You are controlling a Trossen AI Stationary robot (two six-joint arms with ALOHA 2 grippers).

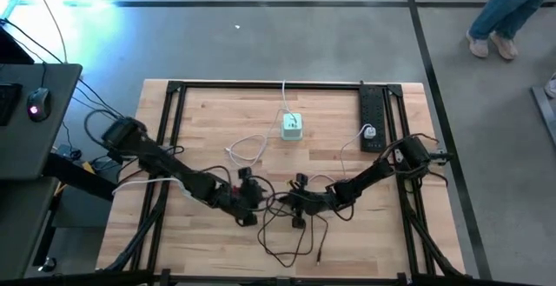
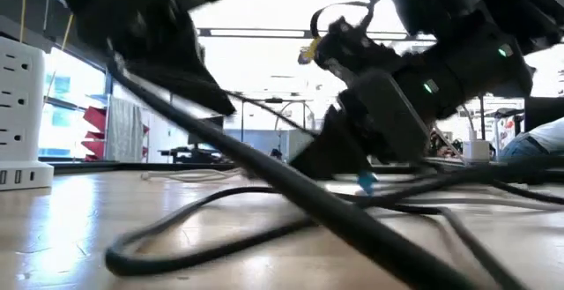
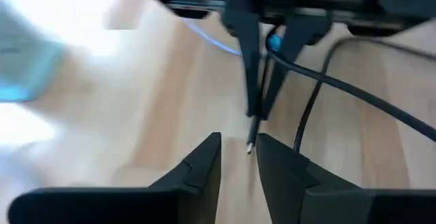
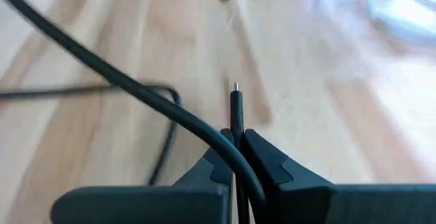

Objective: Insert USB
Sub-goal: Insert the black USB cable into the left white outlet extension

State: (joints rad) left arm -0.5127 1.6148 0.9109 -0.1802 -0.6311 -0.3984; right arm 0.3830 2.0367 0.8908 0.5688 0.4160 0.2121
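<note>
Pale wood-grain table (image 1: 217,129); right pincer (image 4: 235,149) clamping thin black plug (image 4: 236,112)

A wooden table (image 1: 217,112) is standing on a grey floor (image 1: 261,43) that dark lines (image 1: 261,4) are crossing. Bright light is glaring on the floor beyond the table's far left corner. Beside the table's left edge a dark desk (image 1: 35,121) is sitting, carrying a mouse (image 1: 36,103) that is glowing red. Off the table's far right corner a person's legs (image 1: 512,8) in blue trousers are showing. Seen level across the table, daylight is pouring through large windows (image 2: 264,105), a red rack (image 2: 95,131) is standing by them, and a white charger (image 2: 477,150) is sitting toward the right.
</note>
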